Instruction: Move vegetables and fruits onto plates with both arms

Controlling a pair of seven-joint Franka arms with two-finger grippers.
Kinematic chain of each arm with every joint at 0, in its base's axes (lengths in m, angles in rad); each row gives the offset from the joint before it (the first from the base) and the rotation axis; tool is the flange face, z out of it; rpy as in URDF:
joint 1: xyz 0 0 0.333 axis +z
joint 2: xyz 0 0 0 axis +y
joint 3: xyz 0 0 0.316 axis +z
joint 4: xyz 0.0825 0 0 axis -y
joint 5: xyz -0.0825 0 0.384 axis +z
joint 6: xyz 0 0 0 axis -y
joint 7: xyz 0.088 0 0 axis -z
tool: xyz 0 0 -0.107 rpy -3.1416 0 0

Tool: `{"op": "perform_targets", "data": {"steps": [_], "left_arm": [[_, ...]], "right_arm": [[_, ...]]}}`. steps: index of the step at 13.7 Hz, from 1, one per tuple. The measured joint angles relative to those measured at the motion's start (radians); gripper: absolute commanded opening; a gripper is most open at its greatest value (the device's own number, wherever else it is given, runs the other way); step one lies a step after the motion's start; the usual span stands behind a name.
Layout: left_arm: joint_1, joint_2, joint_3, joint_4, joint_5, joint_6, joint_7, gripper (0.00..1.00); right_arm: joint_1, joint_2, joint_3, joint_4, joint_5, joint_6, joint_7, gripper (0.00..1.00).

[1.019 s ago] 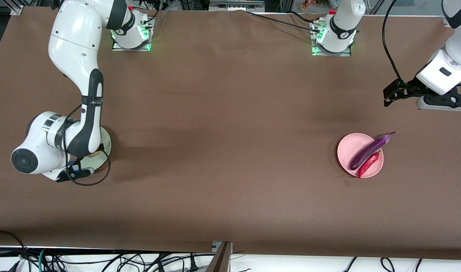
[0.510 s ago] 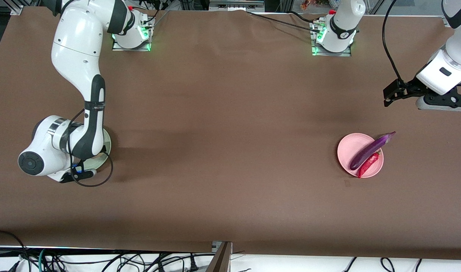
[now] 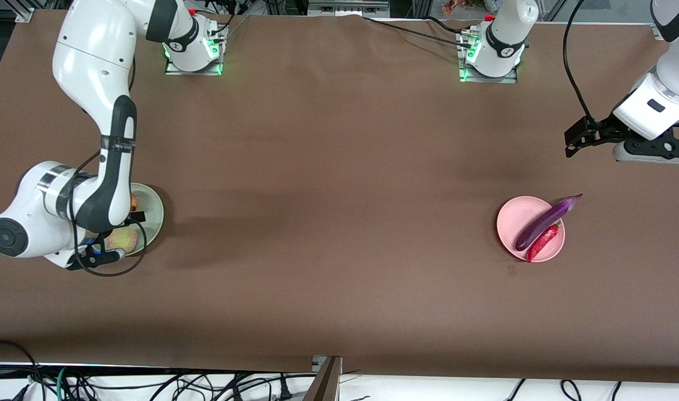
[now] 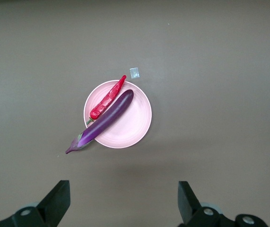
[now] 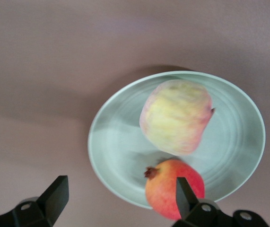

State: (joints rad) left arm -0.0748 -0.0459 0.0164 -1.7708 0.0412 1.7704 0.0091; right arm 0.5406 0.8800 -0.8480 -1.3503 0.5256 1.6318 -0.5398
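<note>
Plates are seen at either end of the brown surface (image 3: 339,223), each already loaded. Toward the right arm's end, the mint green plate (image 3: 152,214) is largely covered by the right arm (image 3: 94,111); on it the pale yellow-green fruit (image 5: 176,117) and the red apple (image 5: 172,191) are set slightly apart, the red one near the rim. The right claw (image 5: 118,201) is held over this plate with its fingers spread wide and nothing between them, which is judged to be a release just made. Toward the left arm's end, the pink plate (image 3: 512,223) carries the purple eggplant (image 3: 542,221), laid diagonally because it is longer than the plate, its stem end overhanging the rim. The red chili pepper (image 3: 541,243) is laid beside it, touching it, its tip at the rim. The left claw (image 4: 123,201) is kept high over the surface near this plate, fingers apart and empty; this arm is waiting. The transfer appears complete.
</note>
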Motion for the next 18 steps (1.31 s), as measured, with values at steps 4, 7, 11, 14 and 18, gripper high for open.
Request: {"op": "perform_targets", "data": {"steps": [4,7,11,14,18], "left_arm": [[0.000,0.000,0.000,0.000,0.000,0.000,0.000,1.00],[0.000,0.000,0.000,0.000,0.000,0.000,0.000,1.00],[0.000,0.000,0.000,0.000,0.000,0.000,0.000,1.00],[0.000,0.000,0.000,0.001,0.000,0.000,0.000,1.00],[0.000,0.000,0.000,0.001,0.000,0.000,0.000,1.00]], "right_arm": [[-0.008,-0.037,0.048,0.035,0.022,-0.041,0.162,1.00],[-0.111,-0.164,0.280,0.039,-0.198,-0.045,0.374,1.00],[-0.274,-0.416,0.606,-0.026,-0.441,-0.080,0.623,1.00],[-0.328,-0.614,0.678,-0.122,-0.453,-0.114,0.640,1.00],[-0.385,-0.819,0.733,-0.202,-0.498,-0.151,0.640,1.00]]}}
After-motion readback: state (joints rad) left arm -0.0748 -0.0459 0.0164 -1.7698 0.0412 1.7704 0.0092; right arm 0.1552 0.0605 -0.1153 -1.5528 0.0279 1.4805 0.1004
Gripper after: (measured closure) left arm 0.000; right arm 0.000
